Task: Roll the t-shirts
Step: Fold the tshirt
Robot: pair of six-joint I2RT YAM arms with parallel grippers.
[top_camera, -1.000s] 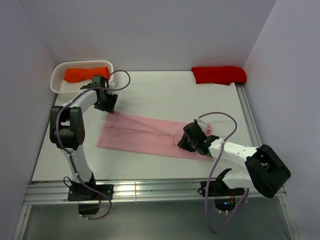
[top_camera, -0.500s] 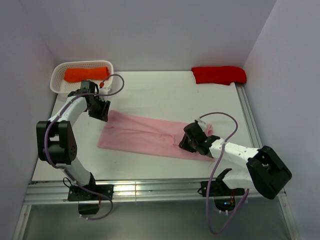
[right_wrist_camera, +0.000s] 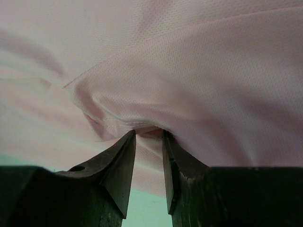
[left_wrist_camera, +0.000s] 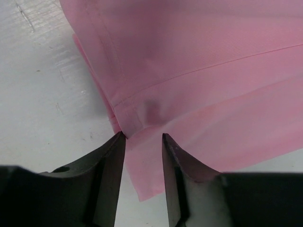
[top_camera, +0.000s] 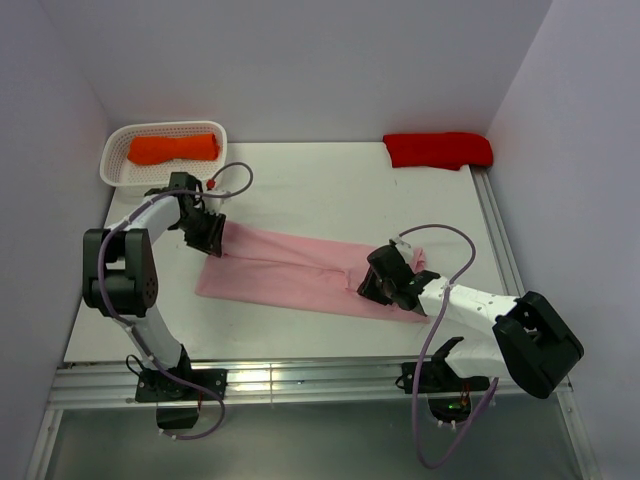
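Observation:
A light pink t-shirt (top_camera: 290,265) lies folded into a long strip across the table. My left gripper (top_camera: 212,240) is down at its far left corner. In the left wrist view this gripper (left_wrist_camera: 143,137) has narrowed on the hemmed corner of the pink cloth (left_wrist_camera: 199,71), which puckers just past the tips. At the strip's right end sits my right gripper (top_camera: 375,283). The right wrist view shows it (right_wrist_camera: 149,133) with its fingers apart at a raised fold of the pink cloth (right_wrist_camera: 189,61).
A white basket (top_camera: 112,165) at the back left holds an orange bundle (top_camera: 172,148). A red bundle (top_camera: 438,149) lies at the back right corner. A metal rail (top_camera: 495,230) runs along the table's right edge, and walls close in on both sides.
My left gripper has moved across from beside the basket onto the shirt's left corner, and its jaws have narrowed there. The right arm and the shirt have stayed put.

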